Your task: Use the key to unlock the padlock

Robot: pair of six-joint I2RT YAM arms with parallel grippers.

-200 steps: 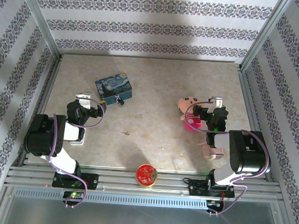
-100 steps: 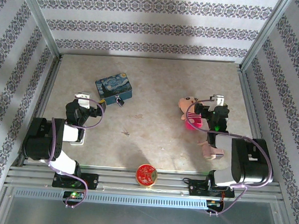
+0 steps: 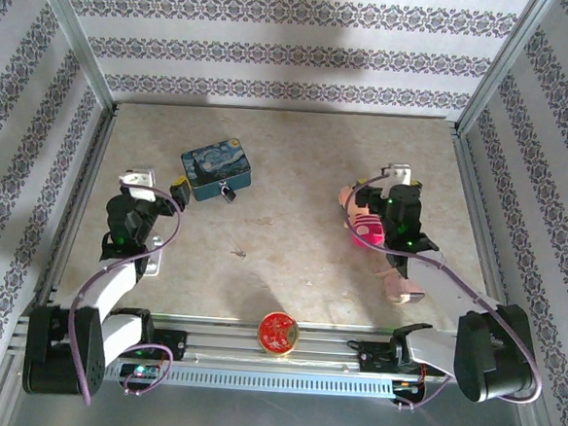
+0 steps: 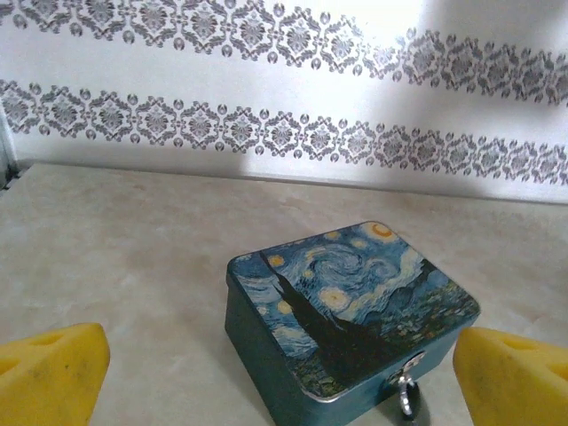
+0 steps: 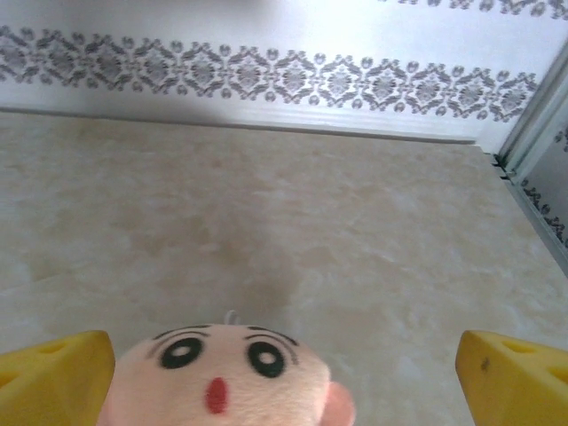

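Note:
The padlock [image 3: 229, 195] is a tiny dark thing hanging at the front of the blue painted tin [image 3: 216, 168]. In the left wrist view its silvery shackle and dark body [image 4: 406, 401] show at the tin's clasp, at the bottom edge. The key [image 3: 238, 254] is a thin dark sliver lying alone on the table's middle. My left gripper [image 3: 159, 187] hovers left of the tin, open, its yellow fingers [image 4: 53, 377] wide and pointing toward the tin [image 4: 346, 311]. My right gripper [image 3: 391, 189] stands open above a pink plush doll [image 3: 355, 210], touching nothing.
The doll's face [image 5: 222, 377] sits low between my right yellow fingers [image 5: 510, 377]. A round red-and-gold disc [image 3: 279, 332] lies at the near edge. A pink object [image 3: 403, 285] rests beside the right arm, a white one [image 3: 150, 260] beside the left. Patterned walls enclose the table.
Both arms have stretched out and away from their bases. The left gripper shifted left and back, the right gripper left and back over the doll. Both stayed open.

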